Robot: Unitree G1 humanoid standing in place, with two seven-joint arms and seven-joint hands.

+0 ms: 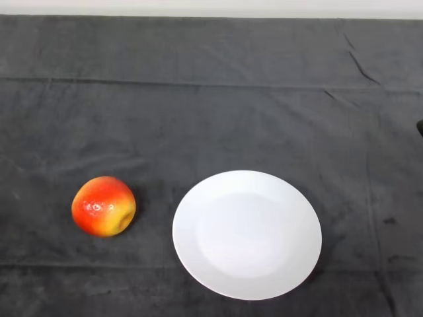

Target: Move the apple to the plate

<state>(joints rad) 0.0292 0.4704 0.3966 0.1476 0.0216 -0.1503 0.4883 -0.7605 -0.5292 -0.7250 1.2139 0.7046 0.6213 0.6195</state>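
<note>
One apple (red-yellow) lies left of the plate.

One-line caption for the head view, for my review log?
Red-yellow apple sits on the dark cloth, left of an empty white plate, not touching it.

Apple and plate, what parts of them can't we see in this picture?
- Apple, head view: its underside and far side, hidden by its own body.
- Plate, head view: its underside, pressed against the dark cloth.
- The robot's hand: not in this view, except for a black tip at the right edge.
</note>
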